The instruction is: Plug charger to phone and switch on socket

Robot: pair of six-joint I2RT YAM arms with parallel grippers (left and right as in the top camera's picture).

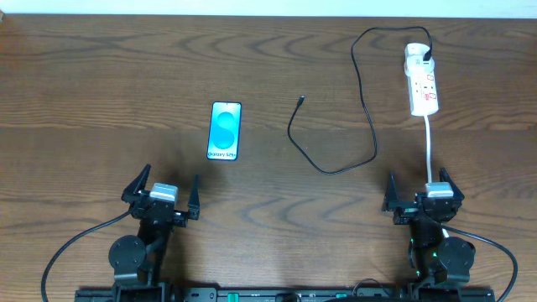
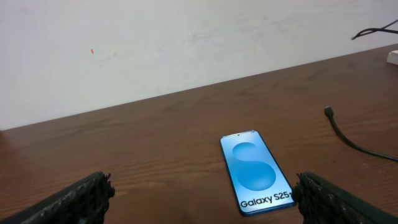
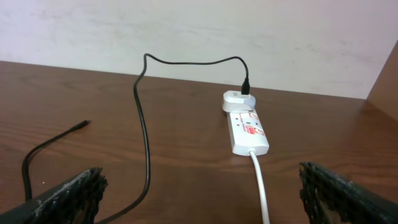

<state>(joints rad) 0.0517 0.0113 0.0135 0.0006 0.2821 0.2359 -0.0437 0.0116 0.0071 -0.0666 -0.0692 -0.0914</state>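
The charger (image 3: pixel 247 82) is plugged into the socket (image 3: pixel 249 134).

A dark brown wooden table (image 1: pixel 101 75) with wavy grain fills the overhead view. Behind the table's far edge rises a plain off-white wall (image 2: pixel 186 37), faintly smudged. A tiny red speck (image 2: pixel 92 51) sits on it, above the table's left part. Past the table's far right corner a flat brown panel (image 3: pixel 387 74) stands against the wall; what it is cannot be told.
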